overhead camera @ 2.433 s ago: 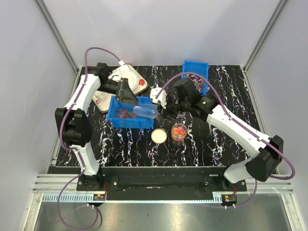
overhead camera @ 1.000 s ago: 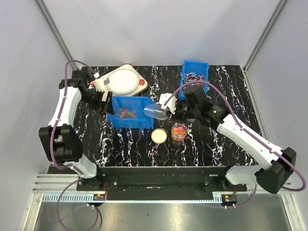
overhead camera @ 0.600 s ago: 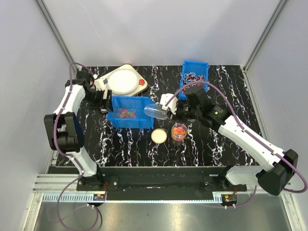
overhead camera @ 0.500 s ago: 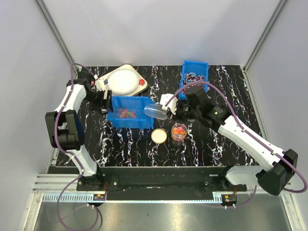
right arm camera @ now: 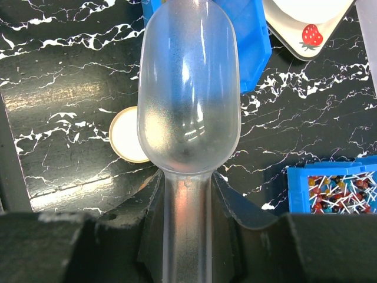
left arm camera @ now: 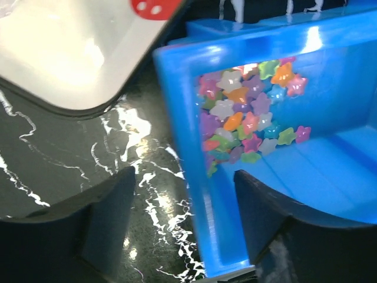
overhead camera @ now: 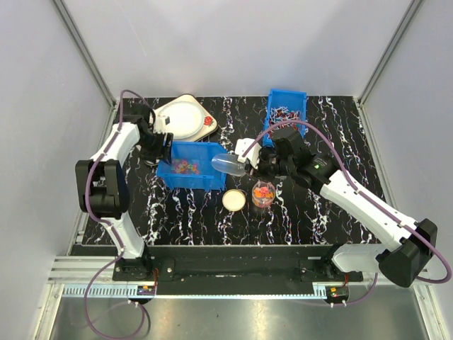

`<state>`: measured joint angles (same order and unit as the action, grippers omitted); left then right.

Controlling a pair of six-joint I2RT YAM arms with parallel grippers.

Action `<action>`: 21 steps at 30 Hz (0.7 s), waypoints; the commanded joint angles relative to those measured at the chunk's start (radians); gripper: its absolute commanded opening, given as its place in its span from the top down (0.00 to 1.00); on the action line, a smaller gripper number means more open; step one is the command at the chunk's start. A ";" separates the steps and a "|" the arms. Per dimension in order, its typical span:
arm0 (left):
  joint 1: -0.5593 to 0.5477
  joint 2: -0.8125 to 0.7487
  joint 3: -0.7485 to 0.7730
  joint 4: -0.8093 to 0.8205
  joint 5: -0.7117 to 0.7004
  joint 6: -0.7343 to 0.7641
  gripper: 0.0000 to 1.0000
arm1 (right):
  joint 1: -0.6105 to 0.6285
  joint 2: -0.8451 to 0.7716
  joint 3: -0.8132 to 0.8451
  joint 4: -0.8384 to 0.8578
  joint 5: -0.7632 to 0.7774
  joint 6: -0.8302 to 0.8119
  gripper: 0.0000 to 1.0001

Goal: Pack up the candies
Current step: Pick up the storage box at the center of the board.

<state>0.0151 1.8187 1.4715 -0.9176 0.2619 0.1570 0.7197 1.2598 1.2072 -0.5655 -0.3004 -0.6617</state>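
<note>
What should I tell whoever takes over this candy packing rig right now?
The left pincer is open, astride the left wall of the blue bin.
The right pincer is shut on the clear scoop, which is empty, near the bin's right end.
Most candies are in the bin, some in the open jar; the lid lies beside it.
To do: scoop more into the jar, then cap it.

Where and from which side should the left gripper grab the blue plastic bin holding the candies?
Blue plastic bin: grip its thin upright left end wall from above. The left gripper straddles that wall, jaws open, beside the tiny multicoloured candies heaped inside.
</note>
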 commanded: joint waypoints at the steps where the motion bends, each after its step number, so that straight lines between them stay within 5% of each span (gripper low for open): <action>1: -0.033 0.011 0.016 0.025 -0.079 -0.017 0.38 | -0.006 -0.004 -0.001 0.050 -0.014 -0.013 1.00; 5: -0.035 0.066 0.039 -0.033 -0.076 -0.014 0.52 | -0.006 -0.004 -0.008 0.050 -0.022 -0.010 1.00; 21: -0.035 0.063 -0.028 -0.043 -0.121 -0.014 0.53 | -0.005 -0.007 -0.009 0.050 -0.031 -0.004 1.00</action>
<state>-0.0235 1.9018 1.4643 -0.9703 0.1669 0.1452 0.7197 1.2598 1.1954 -0.5644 -0.3080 -0.6621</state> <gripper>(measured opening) 0.477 0.358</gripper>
